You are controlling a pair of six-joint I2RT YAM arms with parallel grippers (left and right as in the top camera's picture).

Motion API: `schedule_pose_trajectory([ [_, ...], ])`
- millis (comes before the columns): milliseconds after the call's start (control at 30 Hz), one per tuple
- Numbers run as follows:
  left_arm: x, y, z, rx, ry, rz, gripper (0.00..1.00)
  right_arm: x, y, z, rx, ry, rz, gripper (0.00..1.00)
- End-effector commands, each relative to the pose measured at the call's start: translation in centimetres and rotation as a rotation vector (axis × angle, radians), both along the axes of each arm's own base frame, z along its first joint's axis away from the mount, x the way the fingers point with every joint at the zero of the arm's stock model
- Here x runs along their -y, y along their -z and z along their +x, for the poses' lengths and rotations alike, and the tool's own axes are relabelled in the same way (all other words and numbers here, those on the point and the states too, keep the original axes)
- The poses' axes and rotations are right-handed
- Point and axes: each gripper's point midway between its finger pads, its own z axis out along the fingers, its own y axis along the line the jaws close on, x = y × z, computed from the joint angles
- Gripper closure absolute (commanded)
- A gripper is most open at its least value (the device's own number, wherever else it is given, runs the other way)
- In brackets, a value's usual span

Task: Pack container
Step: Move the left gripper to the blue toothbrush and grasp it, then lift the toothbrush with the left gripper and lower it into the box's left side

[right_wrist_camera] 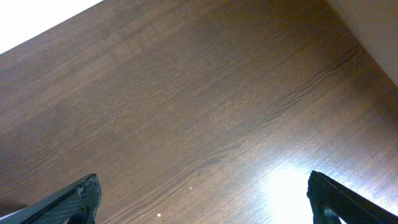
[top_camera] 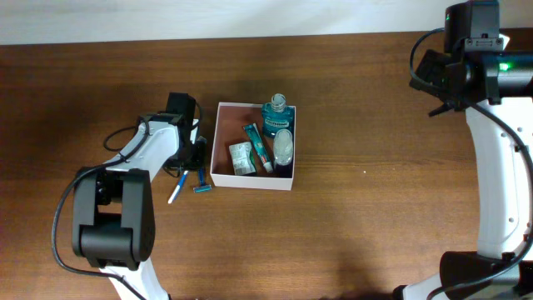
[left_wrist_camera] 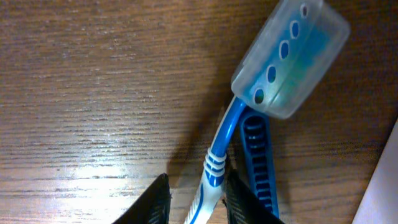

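one container (top_camera: pixel 250 181) is counted. four items are counted inside the container: one teal mouthwash bottle (top_camera: pixel 276 115), one toothpaste tube (top_camera: pixel 257 142), one small printed sachet (top_camera: pixel 241 157) and one clear rounded bottle (top_camera: pixel 285 147). two items are counted just left of the container: one blue-and-white toothbrush (left_wrist_camera: pixel 214 168) and one blue razor (left_wrist_camera: pixel 256 155). one clear vented cap (left_wrist_camera: pixel 292 59) is counted on the toothbrush head. two robot arms are counted: the left arm (top_camera: pixel 141 154) beside the container and the right arm (top_camera: pixel 495 167) well to the right of it.
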Motion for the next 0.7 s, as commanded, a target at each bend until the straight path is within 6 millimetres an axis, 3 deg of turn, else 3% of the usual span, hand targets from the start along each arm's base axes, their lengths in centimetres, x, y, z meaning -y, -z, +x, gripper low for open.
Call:
schedule_pose_trajectory([
  [0, -0.1, 1.0, -0.4, -0.027, 0.011, -0.005, 0.95, 0.2, 0.0, 0.1, -0.001, 0.006, -0.002, 0.01],
  [33, -0.1, 1.0, -0.4, -0.027, 0.011, -0.005, 0.99, 0.2, 0.0, 0.1, -0.001, 0.006, -0.002, 0.01],
  [200, -0.5, 1.0, -0.6, -0.037, 0.009, 0.016, 0.99, 0.2, 0.0, 0.1, -0.001, 0.006, -0.002, 0.01],
  [333, -2.0, 0.0, -0.6, -0.042, 0.002, 0.106, 1.0, 0.2, 0.0, 0.1, -0.001, 0.006, -0.002, 0.01],
  [533, -2.7, -5.9, 1.8, 0.057, -0.025, 0.151, 0.99, 0.2, 0.0, 0.1, 0.0, 0.006, -0.002, 0.01],
  [667, -0.7, -11.6, 3.5, 0.187, -0.015, 0.028, 0.99, 0.2, 0.0, 0.1, -0.001, 0.006, -0.002, 0.01],
])
